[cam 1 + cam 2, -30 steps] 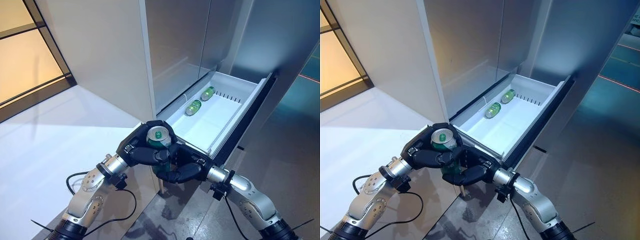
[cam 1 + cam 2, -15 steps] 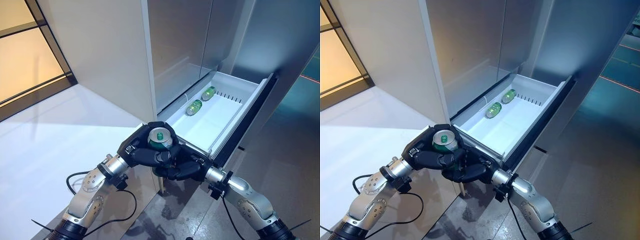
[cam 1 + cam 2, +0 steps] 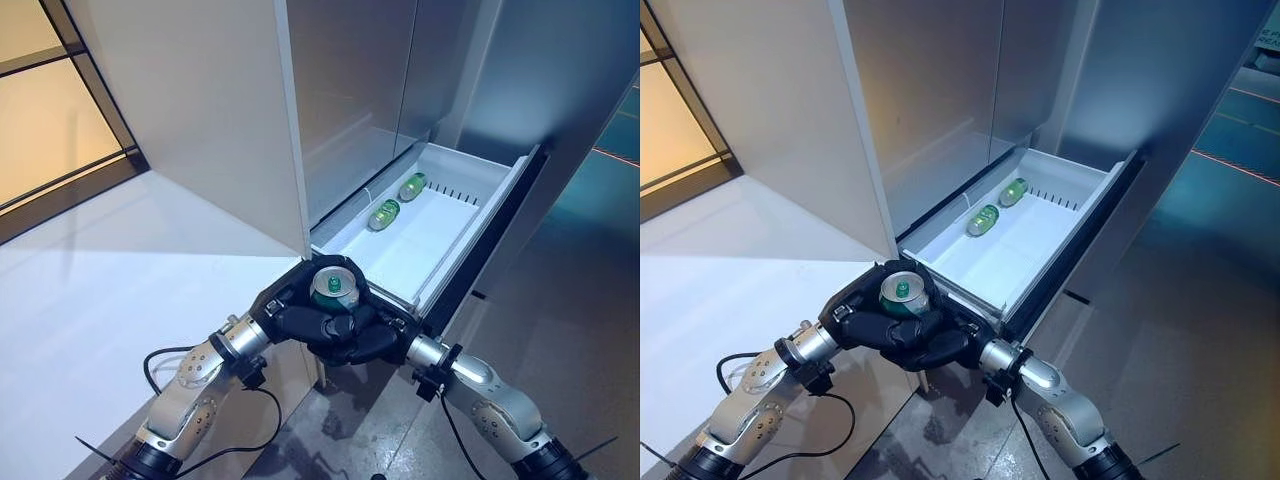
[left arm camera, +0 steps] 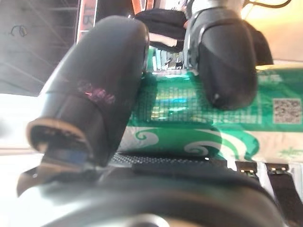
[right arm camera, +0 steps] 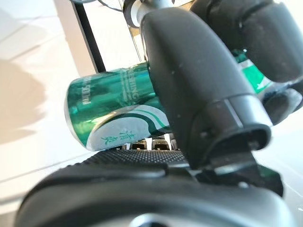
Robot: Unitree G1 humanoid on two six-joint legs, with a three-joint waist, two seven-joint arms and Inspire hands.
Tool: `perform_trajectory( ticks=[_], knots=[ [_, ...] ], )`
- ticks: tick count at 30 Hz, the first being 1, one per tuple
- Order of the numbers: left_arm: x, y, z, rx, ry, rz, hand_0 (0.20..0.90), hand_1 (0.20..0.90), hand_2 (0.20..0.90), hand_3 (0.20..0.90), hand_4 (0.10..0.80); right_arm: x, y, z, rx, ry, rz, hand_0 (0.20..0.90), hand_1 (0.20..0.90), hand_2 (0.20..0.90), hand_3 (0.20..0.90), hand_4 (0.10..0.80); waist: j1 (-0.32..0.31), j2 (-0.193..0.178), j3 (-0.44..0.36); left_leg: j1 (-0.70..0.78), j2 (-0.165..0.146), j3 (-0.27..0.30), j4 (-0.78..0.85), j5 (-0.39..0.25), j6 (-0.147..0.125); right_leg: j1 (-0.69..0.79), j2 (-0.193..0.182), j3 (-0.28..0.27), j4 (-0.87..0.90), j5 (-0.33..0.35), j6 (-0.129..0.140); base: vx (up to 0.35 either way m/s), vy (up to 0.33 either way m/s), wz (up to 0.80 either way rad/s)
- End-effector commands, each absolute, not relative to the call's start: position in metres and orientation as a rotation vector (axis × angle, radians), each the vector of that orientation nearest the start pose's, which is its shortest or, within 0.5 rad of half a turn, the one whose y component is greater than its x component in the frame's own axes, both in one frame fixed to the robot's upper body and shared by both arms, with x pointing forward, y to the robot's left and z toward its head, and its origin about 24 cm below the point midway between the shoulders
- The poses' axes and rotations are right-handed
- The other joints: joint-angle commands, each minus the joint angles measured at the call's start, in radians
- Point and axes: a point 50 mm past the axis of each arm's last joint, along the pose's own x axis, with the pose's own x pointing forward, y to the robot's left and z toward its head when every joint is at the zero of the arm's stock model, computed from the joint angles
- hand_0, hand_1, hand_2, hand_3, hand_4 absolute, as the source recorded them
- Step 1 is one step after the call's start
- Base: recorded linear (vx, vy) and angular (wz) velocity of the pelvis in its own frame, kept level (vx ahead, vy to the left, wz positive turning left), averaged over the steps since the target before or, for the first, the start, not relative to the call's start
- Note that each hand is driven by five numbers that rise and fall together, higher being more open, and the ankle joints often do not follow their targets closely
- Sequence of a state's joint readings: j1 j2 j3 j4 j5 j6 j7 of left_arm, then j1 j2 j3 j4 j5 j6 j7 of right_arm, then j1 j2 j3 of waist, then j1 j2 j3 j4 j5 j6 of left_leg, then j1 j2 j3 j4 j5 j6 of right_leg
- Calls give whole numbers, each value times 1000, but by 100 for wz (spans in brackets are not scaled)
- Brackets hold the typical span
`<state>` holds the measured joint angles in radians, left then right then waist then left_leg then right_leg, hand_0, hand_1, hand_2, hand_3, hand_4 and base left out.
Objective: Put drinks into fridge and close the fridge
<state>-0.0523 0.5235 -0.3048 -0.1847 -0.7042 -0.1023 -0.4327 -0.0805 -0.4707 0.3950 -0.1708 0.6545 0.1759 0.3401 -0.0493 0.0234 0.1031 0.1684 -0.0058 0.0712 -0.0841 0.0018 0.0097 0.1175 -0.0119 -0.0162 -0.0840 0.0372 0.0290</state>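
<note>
Because the green can [image 3: 334, 289] must reach the open drawer [image 3: 478, 186] just beyond, both the left robot hand [image 3: 296, 318] and right robot hand [image 3: 368, 340] stay clamped round it, upright. Two cans [image 3: 384, 214] already lie farther inside.

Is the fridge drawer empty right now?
No, two green cans lie on their sides at the far end of the open white drawer.

Two cans [image 3: 398, 201] in the open drawer [image 3: 470, 178], near its back.
</note>
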Motion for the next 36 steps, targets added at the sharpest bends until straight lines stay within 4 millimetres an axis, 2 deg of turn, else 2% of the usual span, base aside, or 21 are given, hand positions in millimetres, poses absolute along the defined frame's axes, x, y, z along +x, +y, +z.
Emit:
perform_trajectory(
  ticks=[1, 11, 27, 33, 36],
  knots=[
    [243, 110, 184, -270, -658, -893, 300, 300, 300, 200, 100, 245, -79, 143, 219, -291, 922, 900, 900, 900, 900, 800, -5, -12, -52, -18, -54, -46, 41, -65, 38, -27, 34, -12, 118, -106, 25, 0, 0, 0],
    [242, 114, 187, -291, -699, -852, 300, 300, 300, 200, 100, 244, -77, 131, 238, -204, 927, 900, 900, 900, 900, 800, -8, -11, -52, -18, -53, -39, 41, -65, 36, -30, 32, -13, 120, -105, 27, 0, 0, 0],
    [243, 114, 192, -296, -712, -809, 300, 300, 300, 200, 100, 253, -89, 143, -82, -359, 778, 900, 900, 900, 900, 800, -12, -12, -53, -16, -56, -48, 29, -63, 38, -32, 39, 9, 115, -99, 32, -6, 0, -2],
    [242, 118, 192, -283, -715, -806, 300, 300, 300, 200, 100, 253, -92, 142, -101, -346, 763, 900, 900, 900, 900, 800, -17, -17, -55, -17, -52, -36, 21, -60, 36, -39, 43, 18, 111, -94, 36, -7, -16, 0],
    [240, 120, 189, -268, -708, -802, 300, 300, 300, 200, 100, 251, -92, 136, -29, -285, 792, 900, 900, 900, 900, 800, -20, -18, -56, -20, -48, -24, 22, -58, 35, -43, 45, 25, 115, -94, 38, 0, 0, 0]
  ],
)
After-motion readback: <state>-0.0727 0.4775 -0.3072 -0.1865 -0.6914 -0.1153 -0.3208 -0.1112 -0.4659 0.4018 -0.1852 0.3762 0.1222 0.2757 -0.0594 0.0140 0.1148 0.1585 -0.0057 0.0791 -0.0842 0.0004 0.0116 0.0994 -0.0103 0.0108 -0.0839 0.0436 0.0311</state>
